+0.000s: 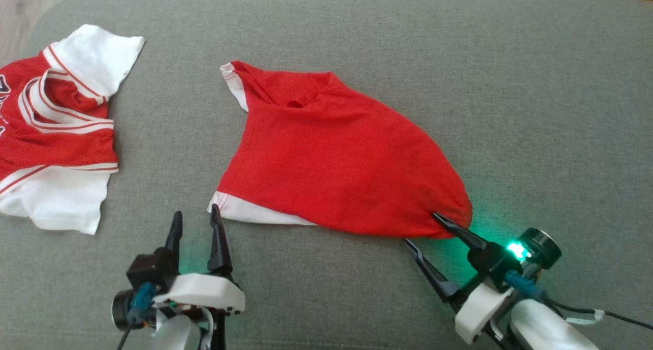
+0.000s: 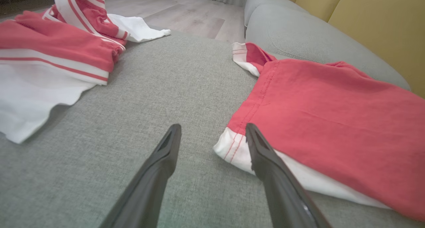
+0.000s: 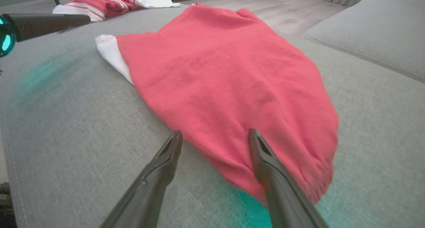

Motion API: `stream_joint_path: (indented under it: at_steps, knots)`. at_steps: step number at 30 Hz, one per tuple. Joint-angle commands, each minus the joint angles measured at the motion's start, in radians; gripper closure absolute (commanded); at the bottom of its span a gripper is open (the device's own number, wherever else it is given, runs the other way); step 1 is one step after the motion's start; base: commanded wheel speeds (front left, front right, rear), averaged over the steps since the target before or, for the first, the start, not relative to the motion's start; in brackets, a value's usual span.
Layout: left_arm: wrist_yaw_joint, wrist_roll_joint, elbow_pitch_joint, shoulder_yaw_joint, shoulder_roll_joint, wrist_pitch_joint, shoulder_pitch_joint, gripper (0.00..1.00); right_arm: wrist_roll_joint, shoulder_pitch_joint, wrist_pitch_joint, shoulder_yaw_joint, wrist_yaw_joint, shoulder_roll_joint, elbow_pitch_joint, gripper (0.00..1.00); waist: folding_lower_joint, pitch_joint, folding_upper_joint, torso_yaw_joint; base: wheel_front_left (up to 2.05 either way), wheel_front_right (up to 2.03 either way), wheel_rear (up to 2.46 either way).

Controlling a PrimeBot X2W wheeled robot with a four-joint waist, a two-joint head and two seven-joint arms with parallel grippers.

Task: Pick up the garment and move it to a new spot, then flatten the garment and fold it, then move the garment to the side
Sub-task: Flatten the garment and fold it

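One garment (image 1: 331, 156) spread | left wrist view: yellow cushion (image 2: 382, 22) behind

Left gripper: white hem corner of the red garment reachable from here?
Probably yes. The left gripper is open, with one finger right beside the hem corner of the garment, and nothing lies between them on the cushion.
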State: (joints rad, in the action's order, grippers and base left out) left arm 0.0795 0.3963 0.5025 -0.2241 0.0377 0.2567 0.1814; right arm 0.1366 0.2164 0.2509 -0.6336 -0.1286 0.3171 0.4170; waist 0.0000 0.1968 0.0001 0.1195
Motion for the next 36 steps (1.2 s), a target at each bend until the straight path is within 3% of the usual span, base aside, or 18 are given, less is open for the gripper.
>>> stream_joint_path:
  at_steps: [1,9,13,21,29,36]
  knots:
    - [0.005,0.004,-0.03,0.024,0.013,0.005,0.005,0.0,-0.005,0.027,0.011,-0.011,-0.002,0.013,-0.015,0.0,0.0,0.0,-0.0001,0.003,0.0,0.0,0.0]
    - [0.007,0.004,-0.033,0.013,0.013,0.005,0.008,0.0,-0.003,0.062,0.011,-0.007,-0.002,-0.008,0.03,0.02,0.0,0.009,-0.0001,0.02,0.0,0.0,0.0]
    - [0.007,0.003,-0.035,0.011,0.013,0.005,0.004,0.0,0.008,0.067,0.011,-0.004,-0.002,-0.014,0.036,1.0,0.0,0.012,-0.0001,0.022,0.0,0.0,0.0]
    - [0.005,0.008,-0.028,0.001,0.013,0.005,0.008,0.0,0.042,0.089,0.011,0.008,-0.002,-0.02,0.038,1.0,0.0,0.018,-0.0001,0.024,0.0,0.0,0.0]
    - [0.003,0.007,-0.026,-0.007,0.013,0.005,0.009,0.0,0.078,0.117,0.011,0.079,-0.002,-0.022,-0.046,1.0,0.0,0.017,-0.0001,0.033,0.0,0.0,0.0]
    - [-0.004,0.011,-0.026,-0.049,0.013,0.005,0.022,0.0,0.127,0.253,0.005,0.107,-0.002,-0.02,0.041,1.0,0.0,0.041,-0.0001,0.076,0.0,0.0,0.0]
